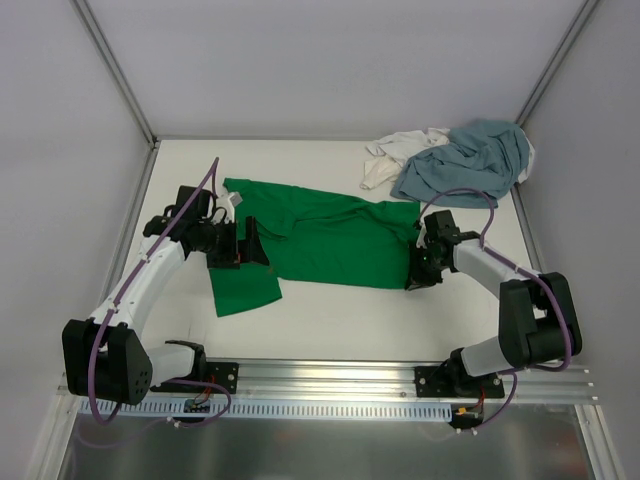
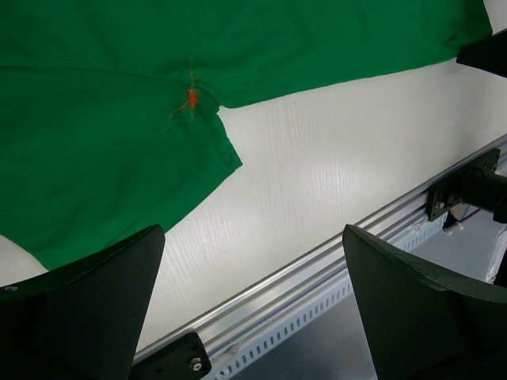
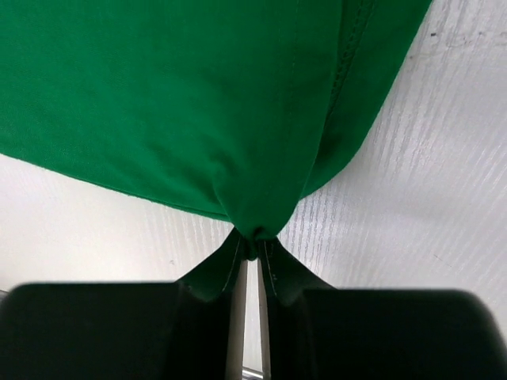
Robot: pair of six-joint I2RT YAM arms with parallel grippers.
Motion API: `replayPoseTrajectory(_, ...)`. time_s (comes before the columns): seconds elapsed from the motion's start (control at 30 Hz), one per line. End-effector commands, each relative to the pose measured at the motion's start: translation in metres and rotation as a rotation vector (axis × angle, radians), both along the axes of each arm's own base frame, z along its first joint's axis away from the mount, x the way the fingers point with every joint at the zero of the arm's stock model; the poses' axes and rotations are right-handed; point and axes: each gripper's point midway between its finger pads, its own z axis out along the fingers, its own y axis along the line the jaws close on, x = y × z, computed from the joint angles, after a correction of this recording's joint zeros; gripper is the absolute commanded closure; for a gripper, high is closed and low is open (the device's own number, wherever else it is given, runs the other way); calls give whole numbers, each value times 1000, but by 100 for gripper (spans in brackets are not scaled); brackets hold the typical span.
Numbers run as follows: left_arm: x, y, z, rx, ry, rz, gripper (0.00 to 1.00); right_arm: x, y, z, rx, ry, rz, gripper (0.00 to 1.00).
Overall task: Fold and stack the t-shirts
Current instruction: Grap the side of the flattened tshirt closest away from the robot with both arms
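The green t-shirt lies spread across the middle of the table, one sleeve hanging toward the front left. It fills the top of the left wrist view and the right wrist view. My right gripper is shut on the green shirt's right edge, the cloth bunched between its fingertips. My left gripper hovers open over the shirt's left part, with nothing between its fingers. The grey-blue t-shirt lies crumpled at the back right, partly on the white t-shirt.
The table's front edge is an aluminium rail, also in the left wrist view. White enclosure walls stand on the left, back and right. The right arm's base sits at the front right.
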Motion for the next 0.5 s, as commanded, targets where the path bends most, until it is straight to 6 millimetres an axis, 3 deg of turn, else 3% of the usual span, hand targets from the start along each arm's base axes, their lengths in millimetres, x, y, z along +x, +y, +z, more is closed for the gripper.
replayPoseTrajectory(0.0,4,3,13,15,-32,11,1,15,-1,13,-6,-48,-4,93)
replayPoseTrajectory(0.1,0,26,1,156,12,55,1,18,-1,17,-7,-55,1,94)
replayPoseTrajectory(0.27,-23,68,-17,395,138,86,1,22,2,22,2,-61,11,94)
replayPoseTrajectory(0.4,-37,57,-29,304,238,105,2,25,2,26,3,-65,15,94)
replayPoseTrajectory(0.47,-35,55,-33,222,271,174,2,26,3,28,5,-68,20,94)
